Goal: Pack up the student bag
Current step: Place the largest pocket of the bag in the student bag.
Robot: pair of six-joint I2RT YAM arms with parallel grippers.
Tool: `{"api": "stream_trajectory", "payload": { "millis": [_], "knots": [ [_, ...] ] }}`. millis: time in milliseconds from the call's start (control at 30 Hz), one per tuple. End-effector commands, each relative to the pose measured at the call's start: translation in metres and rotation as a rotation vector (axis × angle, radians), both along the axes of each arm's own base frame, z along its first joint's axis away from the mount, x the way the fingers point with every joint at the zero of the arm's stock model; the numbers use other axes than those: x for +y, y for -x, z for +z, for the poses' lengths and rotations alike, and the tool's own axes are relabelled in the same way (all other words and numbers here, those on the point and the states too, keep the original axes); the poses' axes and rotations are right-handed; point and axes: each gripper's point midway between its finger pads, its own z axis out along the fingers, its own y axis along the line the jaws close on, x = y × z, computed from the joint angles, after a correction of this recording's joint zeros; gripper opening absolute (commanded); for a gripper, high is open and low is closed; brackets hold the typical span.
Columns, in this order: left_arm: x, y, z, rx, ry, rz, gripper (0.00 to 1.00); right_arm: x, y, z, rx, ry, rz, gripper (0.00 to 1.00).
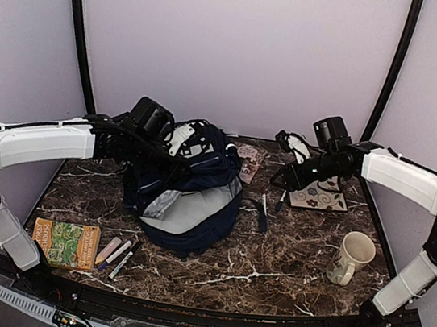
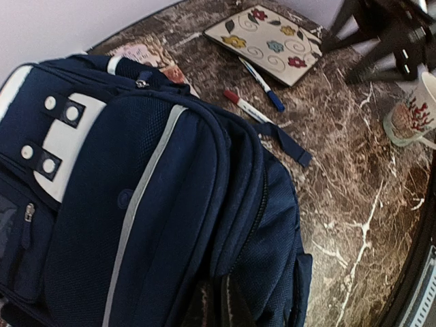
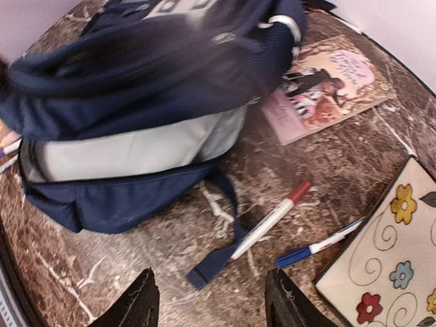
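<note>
You're at the loading step, with nothing yet in transit. The student bag (image 1: 185,195) sits on the marble worktop (image 1: 269,268), left of centre. Its main compartment gapes toward the near edge and shows pale grey lining.

Your left end effector (image 2: 218,306) is clenched at the bag's upper edge. Judging by the fingers pressed together against the navy fabric, it is pinching that fabric to hold the mouth open.

Your right end effector (image 3: 210,276) is released, with its fingers spread and nothing between them. It hovers over the red-capped pen (image 3: 269,221), which lies just beside the bag's loose strap end (image 3: 211,269). A blue-capped pen (image 3: 317,248) is near it, and beyond that is the flower-patterned notebook (image 3: 388,272). A pink storybook (image 3: 327,88) lies partly tucked against the bag's far side.

The red-capped pen looks like your next pick. Come down so the fingers straddle the barrel across its width and stay clear of the strap, or you'll drag the webbing along. Then carry the pen over the grey lining before letting go.

The mug (image 1: 352,257), green book (image 1: 65,241) and markers (image 1: 118,255) wait nearer the front.
</note>
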Motion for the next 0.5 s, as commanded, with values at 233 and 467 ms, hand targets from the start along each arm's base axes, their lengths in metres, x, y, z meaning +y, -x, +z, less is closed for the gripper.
{"api": "stream_trajectory", "payload": {
  "millis": [233,467],
  "knots": [
    [0.041,0.056,-0.078,0.269,-0.250,0.035,0.00,0.010,-0.111,-0.003,0.055,-0.273,-0.217,0.53],
    [0.022,0.060,-0.018,0.211,-0.165,-0.045,0.52,0.015,-0.137,-0.022,0.095,-0.275,-0.275,0.53]
  ]
}}
